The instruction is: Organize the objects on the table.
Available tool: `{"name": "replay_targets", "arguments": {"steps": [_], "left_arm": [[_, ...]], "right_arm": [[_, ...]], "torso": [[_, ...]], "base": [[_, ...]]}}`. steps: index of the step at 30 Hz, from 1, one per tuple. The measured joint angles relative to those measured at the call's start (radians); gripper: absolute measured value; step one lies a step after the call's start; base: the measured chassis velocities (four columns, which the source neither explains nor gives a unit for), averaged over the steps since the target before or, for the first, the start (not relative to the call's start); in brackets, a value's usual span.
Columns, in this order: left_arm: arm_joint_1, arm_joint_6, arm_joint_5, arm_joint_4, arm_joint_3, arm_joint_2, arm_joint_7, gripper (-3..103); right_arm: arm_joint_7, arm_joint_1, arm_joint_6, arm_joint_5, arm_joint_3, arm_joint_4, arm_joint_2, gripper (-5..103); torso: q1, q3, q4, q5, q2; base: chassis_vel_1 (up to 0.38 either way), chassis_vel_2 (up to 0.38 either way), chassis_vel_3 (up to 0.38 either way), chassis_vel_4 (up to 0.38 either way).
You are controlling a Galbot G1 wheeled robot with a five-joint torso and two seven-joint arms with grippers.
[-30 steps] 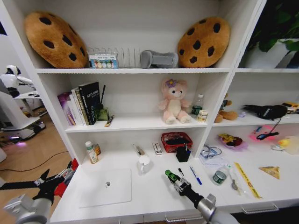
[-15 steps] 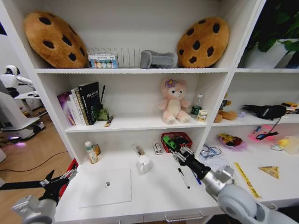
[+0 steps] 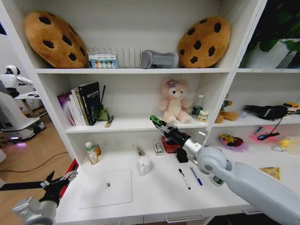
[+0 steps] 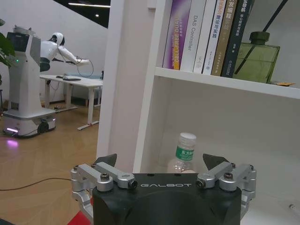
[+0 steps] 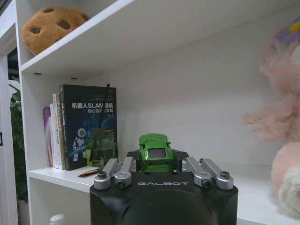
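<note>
One toy car (image 5: 156, 152), small and green, sits pinched in the right end effector (image 3: 156, 120), which is raised off the worktop (image 3: 154, 187) to the level of the middle shelf (image 3: 136, 124), between the books (image 3: 84, 103) and the pink plush (image 3: 174, 101). From where I stand this looks like the carrying step: the car is lifted and pointed at that shelf, not yet set down. I'd judge the next move calls for easing forward over the bare stretch of shelf, lowering until the wheels touch, then letting go without nudging the plush just beside it. The left end effector (image 3: 60, 180) hangs low off the worktop's left end, fingers spread and holding nothing. Still on the worktop are the laptop (image 3: 107, 188), a black pen (image 3: 183, 178) and a blue pen (image 3: 196, 176) lying near each other, and a yellow triangle (image 3: 273, 172) far to the right.
</note>
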Motion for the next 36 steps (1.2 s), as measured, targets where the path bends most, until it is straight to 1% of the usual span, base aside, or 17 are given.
{"name": "replay_targets", "arguments": {"steps": [3,4,6,7,8,10,11,12,15,19,22,28,29,31,34,35,36], "left_arm": [[0.002,0.000,0.004,0.003,0.001,-0.009,0.001,100],[0.002,0.000,0.004,0.003,0.001,-0.009,0.001,100],[0.004,-0.003,0.009,0.008,0.002,-0.015,0.002,100],[0.005,-0.006,0.011,0.013,0.002,-0.018,0.006,100],[0.005,-0.006,0.011,0.013,0.002,-0.018,0.006,100],[0.004,-0.009,0.009,0.019,-0.002,-0.019,0.011,100],[0.004,-0.009,0.008,0.019,-0.003,-0.019,0.013,100],[0.004,-0.009,0.008,0.019,-0.003,-0.019,0.013,100],[0.010,-0.013,0.007,0.018,-0.006,-0.019,0.024,100],[0.014,-0.017,0.007,0.018,-0.006,-0.015,0.032,100],[0.015,-0.022,0.009,0.019,-0.004,0.001,0.039,100],[0.013,-0.022,0.026,0.018,0.017,0.003,0.040,100],[0.013,-0.023,0.034,0.018,0.026,0.001,0.040,100],[0.013,-0.023,0.040,0.018,0.032,0.001,0.040,100],[0.010,-0.023,0.051,0.020,0.047,0.000,0.040,100],[0.010,-0.023,0.051,0.020,0.047,0.000,0.040,100],[0.009,-0.023,0.053,0.020,0.051,0.000,0.039,100]], "right_arm": [[0.010,0.123,-0.009,0.017,-0.103,-0.070,0.043,37],[0.010,0.123,-0.009,0.017,-0.103,-0.070,0.043,37],[0.015,0.215,-0.013,0.017,-0.165,-0.138,0.085,37],[0.019,0.287,-0.018,0.018,-0.217,-0.199,0.131,37],[0.019,0.287,-0.018,0.018,-0.217,-0.199,0.131,37],[0.035,0.339,-0.033,0.025,-0.281,-0.269,0.201,37],[0.035,0.345,-0.034,0.023,-0.296,-0.285,0.213,37],[0.035,0.345,-0.034,0.023,-0.296,-0.285,0.213,37],[0.041,0.363,-0.036,0.020,-0.333,-0.335,0.259,37],[0.046,0.374,-0.037,0.026,-0.353,-0.361,0.280,37],[0.044,0.413,-0.036,0.025,-0.397,-0.461,0.326,37],[0.045,0.431,-0.034,0.021,-0.413,-0.498,0.345,37],[0.047,0.434,-0.037,0.022,-0.413,-0.499,0.347,33],[0.047,0.436,-0.038,0.023,-0.413,-0.499,0.347,36],[0.056,0.442,-0.046,0.030,-0.412,-0.490,0.343,52],[0.056,0.442,-0.046,0.030,-0.412,-0.490,0.343,52],[0.059,0.444,-0.048,0.033,-0.410,-0.484,0.341,57]], "torso": [[0.000,0.000,-0.0002,0.0000,0.000],[0.000,0.000,-0.0002,0.0000,0.000],[0.000,0.000,0.0002,-0.0004,0.000],[0.000,0.000,0.0001,-0.0001,0.000],[0.000,0.000,0.0001,-0.0001,0.000],[0.000,0.000,-0.0001,-0.0001,0.000],[0.000,0.000,0.0000,-0.0001,0.000],[0.000,0.000,0.0000,-0.0001,0.000],[0.000,0.000,-0.0002,-0.0002,0.000],[0.000,0.000,0.0000,-0.0002,0.000],[0.000,0.000,0.0000,-0.0001,0.000],[0.000,0.000,-0.0002,-0.0001,0.000],[0.000,0.000,-0.0001,-0.0002,0.000],[0.000,0.000,-0.0001,-0.0001,0.000],[0.000,0.000,0.0000,0.0000,0.000],[0.000,0.000,0.0000,0.0000,0.000],[0.000,0.000,-0.0001,-0.0001,0.000]], "base": [[0.000,0.000,0.000,0.000],[0.000,0.000,0.000,0.000],[0.000,0.000,0.000,0.000],[0.000,0.000,0.000,0.000],[0.000,0.000,0.000,0.000],[0.000,0.000,0.000,0.000],[0.000,0.000,0.000,0.000],[0.000,0.000,0.000,0.000],[0.000,0.000,0.000,0.000],[0.000,0.000,0.000,0.000],[0.000,0.000,0.000,0.000],[0.000,0.000,0.000,0.000],[0.000,0.000,0.000,0.000],[0.000,0.000,0.000,0.000],[0.000,0.000,0.000,0.000],[0.000,0.000,0.000,0.000],[0.000,0.000,0.000,0.000]]}}
